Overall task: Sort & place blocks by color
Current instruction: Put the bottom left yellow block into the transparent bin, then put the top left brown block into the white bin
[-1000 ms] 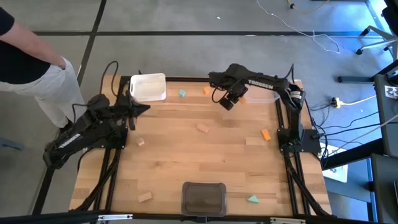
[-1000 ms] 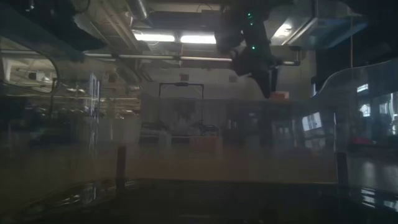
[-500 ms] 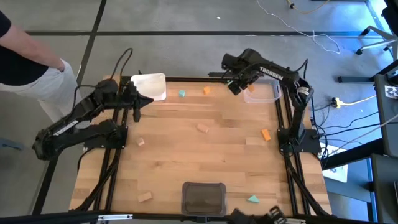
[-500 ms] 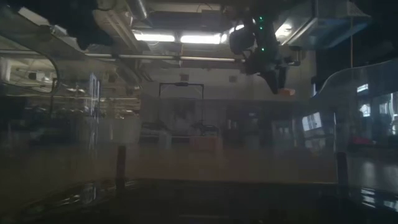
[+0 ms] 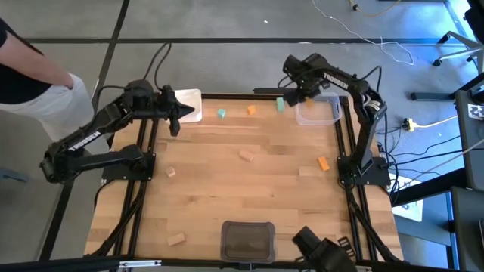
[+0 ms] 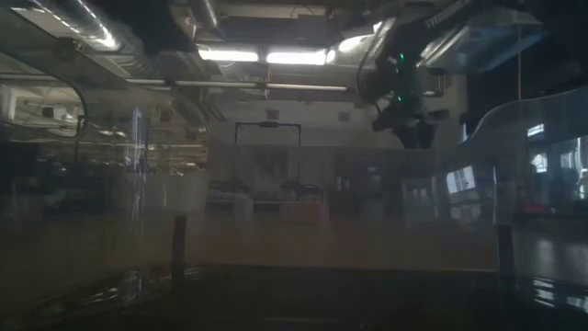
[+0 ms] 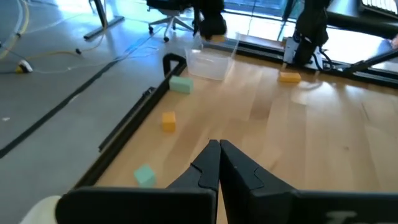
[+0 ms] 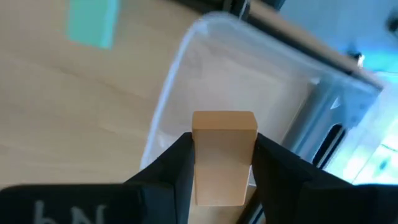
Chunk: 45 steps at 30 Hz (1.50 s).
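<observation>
1. Right claw (image 8: 221,168) pinching an orange block (image 8: 224,155) between its two dark fingers, raised above the clear tray (image 8: 261,74) at the far right corner of the tabletop (image 5: 249,196).
2. In the high view, right claw (image 5: 296,92) sitting at the clear tray's (image 5: 318,113) inner edge, near a teal block (image 5: 280,103).
3. Left claw (image 7: 219,163) pressed together, nothing between the fingers, raised over the far left part of the tabletop just beside the white tray (image 5: 185,102).
4. Along the far edge: a second teal block (image 5: 221,113) and a small orange cube (image 5: 251,110), apart from each other, between the two trays.
5. Mid-tabletop: a pale wood block (image 5: 246,156); toward the right side, an orange piece (image 5: 324,163); toward the left, a small pale block (image 5: 171,172).
6. Near edge: a pale wood bar (image 5: 176,239) left of the dark grey tray (image 5: 247,240), well apart from it.
7. Low view: right arm visible high up, dim; held block hard to make out there.
8. A person (image 5: 30,68) standing beyond the tabletop's far left corner.
</observation>
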{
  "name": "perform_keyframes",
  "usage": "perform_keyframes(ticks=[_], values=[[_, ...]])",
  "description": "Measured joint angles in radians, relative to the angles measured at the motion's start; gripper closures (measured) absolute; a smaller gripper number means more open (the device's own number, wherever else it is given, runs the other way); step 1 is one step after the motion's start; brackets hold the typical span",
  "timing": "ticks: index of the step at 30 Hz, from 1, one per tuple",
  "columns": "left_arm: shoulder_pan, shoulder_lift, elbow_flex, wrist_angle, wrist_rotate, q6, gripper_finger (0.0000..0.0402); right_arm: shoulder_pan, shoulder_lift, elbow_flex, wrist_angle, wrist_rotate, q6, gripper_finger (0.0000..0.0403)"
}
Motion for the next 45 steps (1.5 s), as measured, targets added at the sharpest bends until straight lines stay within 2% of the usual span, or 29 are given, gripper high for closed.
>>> perform_keyframes(ticks=[9,14,27,32,36,39,45], values=[[0.0,0.003,0.011,0.001,-0.004,0.051,0.0401,-0.071,0.001,-0.201,0.243,-0.026,-0.047,0.0269],[0.0,0.003,0.011,-0.001,-0.004,0.047,0.0401,-0.1,0.001,-0.233,0.275,-0.097,-0.052,0.0268],[0.0,0.002,0.011,-0.002,-0.004,0.022,0.0401,-0.116,0.002,-0.316,0.325,-0.097,-0.09,0.0216],[0.0,0.002,0.011,-0.002,-0.001,-0.001,0.0401,-0.116,0.002,-0.302,0.318,-0.103,-0.087,0.0206],[0.0,0.002,0.011,0.001,-0.001,-0.023,0.0401,-0.115,-0.008,-0.254,0.301,-0.161,-0.088,0.0204],[0.0,0.002,0.011,0.002,0.0,-0.085,0.0401,-0.098,-0.031,-0.201,0.273,-0.181,-0.109,0.0204],[0.001,0.002,0.011,0.011,-0.018,-0.09,0.0401,-0.025,-0.125,-0.076,0.235,-0.187,-0.161,0.0204]])
